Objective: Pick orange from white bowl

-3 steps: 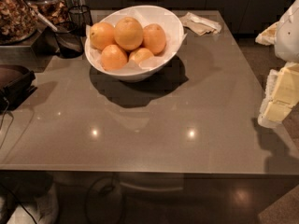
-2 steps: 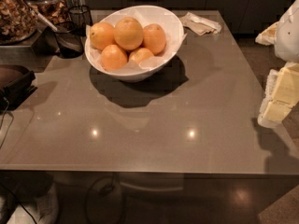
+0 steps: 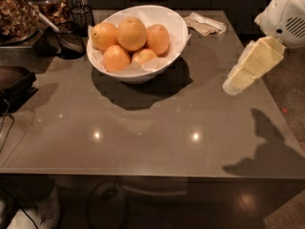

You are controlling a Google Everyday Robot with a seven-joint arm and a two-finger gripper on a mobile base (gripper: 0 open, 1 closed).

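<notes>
Five oranges were counted in the one white bowl [image 3: 167, 56], set far back on the table [image 3: 143, 137], the biggest orange [image 3: 131, 33] piled on top. One gripper [image 3: 234, 84] was held near the right edge, well apart; its grip was open.

A bright-orange orange [image 3: 131, 32] tops four paler oranges [image 3: 116, 57] in the glossy white bowl [image 3: 143, 75], lined with white paper [image 3: 127, 68], on a grey-brown bench [image 3: 143, 147] dotted with light reflections. The cream-yellow claw [image 3: 237, 81] hangs above the bench's right edge.
</notes>
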